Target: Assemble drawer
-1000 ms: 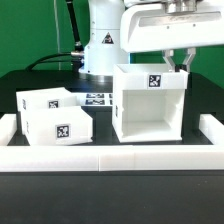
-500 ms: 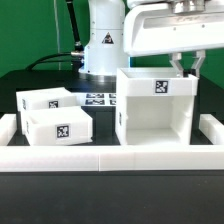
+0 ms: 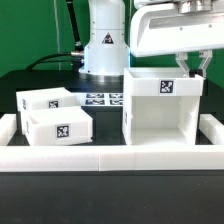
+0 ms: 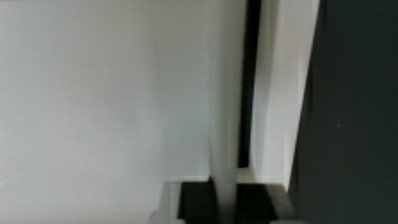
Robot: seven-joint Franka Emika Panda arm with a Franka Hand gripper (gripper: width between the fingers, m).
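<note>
The large white open-fronted case (image 3: 160, 115) stands on the black table at the exterior view's right, its tag facing the camera. My gripper (image 3: 190, 64) comes down from above onto the case's top right edge, with its fingers closed on a wall. In the wrist view the gripper (image 4: 238, 200) has dark fingers (image 4: 205, 203) on both sides of the thin white case wall (image 4: 107, 100). Two smaller white box trays sit at the left, one behind (image 3: 45, 100) and one in front (image 3: 58, 128), each with a tag.
Low white wall strips border the table at the front (image 3: 110, 158), left (image 3: 8, 128) and right (image 3: 212, 128). The marker board (image 3: 100, 99) lies flat behind the trays. The robot's base (image 3: 103, 45) stands at the back centre.
The case has slid toward the exterior view's right, and my gripper has moved with it. The two trays have not moved.
</note>
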